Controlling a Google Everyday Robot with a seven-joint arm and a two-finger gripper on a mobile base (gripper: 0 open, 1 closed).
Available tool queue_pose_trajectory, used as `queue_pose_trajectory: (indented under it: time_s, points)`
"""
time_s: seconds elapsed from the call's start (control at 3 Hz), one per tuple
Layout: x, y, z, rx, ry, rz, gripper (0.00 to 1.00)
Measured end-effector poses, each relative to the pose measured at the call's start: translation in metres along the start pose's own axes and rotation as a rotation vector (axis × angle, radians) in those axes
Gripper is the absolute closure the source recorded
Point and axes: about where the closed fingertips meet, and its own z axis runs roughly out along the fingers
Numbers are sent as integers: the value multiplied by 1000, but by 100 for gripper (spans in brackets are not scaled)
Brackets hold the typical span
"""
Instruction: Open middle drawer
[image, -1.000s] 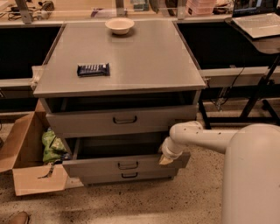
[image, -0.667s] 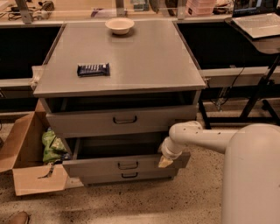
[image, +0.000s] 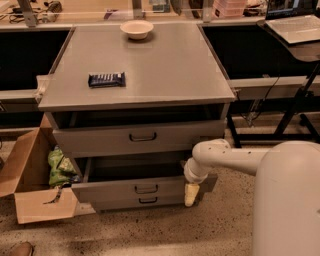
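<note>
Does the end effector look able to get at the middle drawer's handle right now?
Probably yes. The end effector hangs at the front right end of the middle drawer, and nothing stands between it and the handle.

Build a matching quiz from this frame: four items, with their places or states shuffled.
Items
1. bowl
2. dark snack bar
3. middle drawer
4. gripper

Places or states
A. at the right end of the middle drawer's front
B. near the far edge of the cabinet top
C. pulled partly out, inside showing
D. on the left part of the cabinet top, nearer the front

Pairs: 1-B, 2-D, 3-C, 4-A
</note>
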Motion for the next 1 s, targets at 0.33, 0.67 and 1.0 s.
queue_pose_trajectory:
  time_s: [0.33,0.67,1.0]
  points:
    - [-5,20,7,-61,23,-41,0]
    - [-5,42,10,-127,48,-67,0]
    - [-6,61,7,-171,81,-81,16]
